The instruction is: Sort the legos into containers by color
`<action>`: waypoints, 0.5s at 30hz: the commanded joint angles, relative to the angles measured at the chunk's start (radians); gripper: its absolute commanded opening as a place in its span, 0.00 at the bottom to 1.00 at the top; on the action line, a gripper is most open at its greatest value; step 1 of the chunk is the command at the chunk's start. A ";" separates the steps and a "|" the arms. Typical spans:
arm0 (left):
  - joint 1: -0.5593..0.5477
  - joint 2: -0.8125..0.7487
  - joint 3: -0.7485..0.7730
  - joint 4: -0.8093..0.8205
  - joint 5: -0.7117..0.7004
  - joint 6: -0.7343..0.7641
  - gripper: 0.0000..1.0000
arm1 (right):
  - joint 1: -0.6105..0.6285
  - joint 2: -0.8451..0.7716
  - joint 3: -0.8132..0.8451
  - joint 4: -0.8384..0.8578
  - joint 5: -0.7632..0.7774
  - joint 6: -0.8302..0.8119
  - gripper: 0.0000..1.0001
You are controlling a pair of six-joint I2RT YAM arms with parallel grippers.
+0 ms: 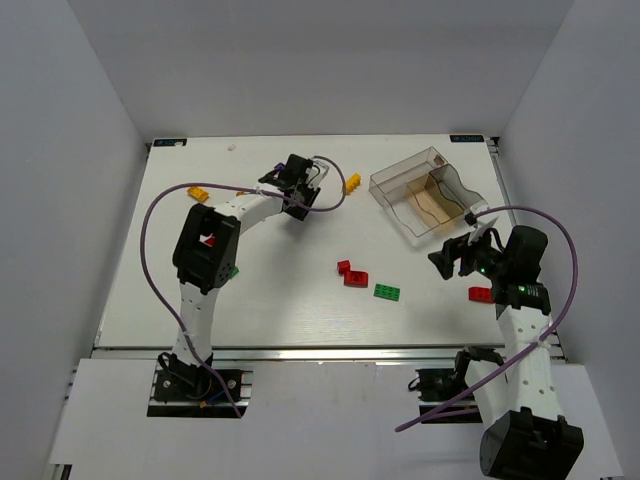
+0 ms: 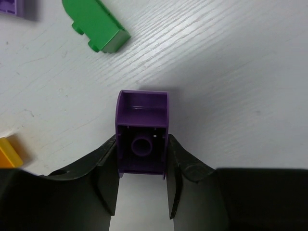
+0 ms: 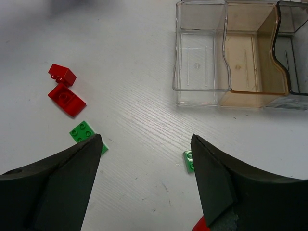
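Note:
My left gripper [image 1: 297,186] reaches to the far middle of the table and is shut on a purple lego [image 2: 142,137], hollow underside towards the camera, gripped between both fingertips. A green lego [image 2: 96,24], another purple one [image 2: 8,6] and a yellow one [image 2: 6,152] lie near it. My right gripper [image 3: 145,139] is open and empty, well above the table in front of the clear box [image 3: 240,53], also in the top view [image 1: 425,190]. Two red legos [image 3: 66,98] and a green one [image 3: 83,131] lie to its left. Another green one [image 3: 188,160] peeks out by its right finger.
In the top view two red legos [image 1: 351,274] and a green one [image 1: 387,292] lie mid-table. A red one [image 1: 480,294] lies by the right wrist. Yellow legos lie at the back [image 1: 352,182] and back left [image 1: 198,192]. White walls enclose the table.

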 commanded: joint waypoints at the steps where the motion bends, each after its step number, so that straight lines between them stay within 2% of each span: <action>1: -0.019 -0.165 0.012 0.052 0.108 -0.047 0.00 | 0.001 -0.007 0.038 0.013 0.003 -0.012 0.79; 2: -0.019 -0.188 0.008 0.092 0.257 -0.054 0.00 | 0.003 -0.005 0.036 0.013 0.004 -0.011 0.78; 3: -0.028 -0.205 0.008 0.120 0.329 -0.062 0.00 | 0.001 -0.005 0.036 0.014 0.004 -0.009 0.76; 4: -0.029 -0.215 0.011 0.138 0.396 -0.077 0.00 | 0.003 -0.004 0.036 0.014 0.004 -0.008 0.65; 5: -0.029 -0.209 0.040 0.175 0.518 -0.086 0.00 | 0.003 -0.004 0.036 0.017 0.004 -0.008 0.53; 6: -0.039 -0.198 0.062 0.194 0.550 -0.103 0.00 | 0.001 -0.002 0.036 0.017 0.009 0.000 0.39; 7: -0.039 -0.155 0.124 0.213 0.581 -0.122 0.00 | 0.003 -0.002 0.035 0.021 0.022 0.003 0.12; 8: -0.048 -0.124 0.164 0.221 0.613 -0.160 0.00 | 0.001 -0.004 0.033 0.030 0.032 0.009 0.03; 9: -0.048 -0.092 0.209 0.224 0.630 -0.165 0.00 | 0.001 -0.004 0.032 0.036 0.044 0.021 0.00; 15: -0.088 0.167 0.510 0.368 0.688 -0.189 0.00 | 0.001 -0.005 0.026 0.050 0.064 0.029 0.00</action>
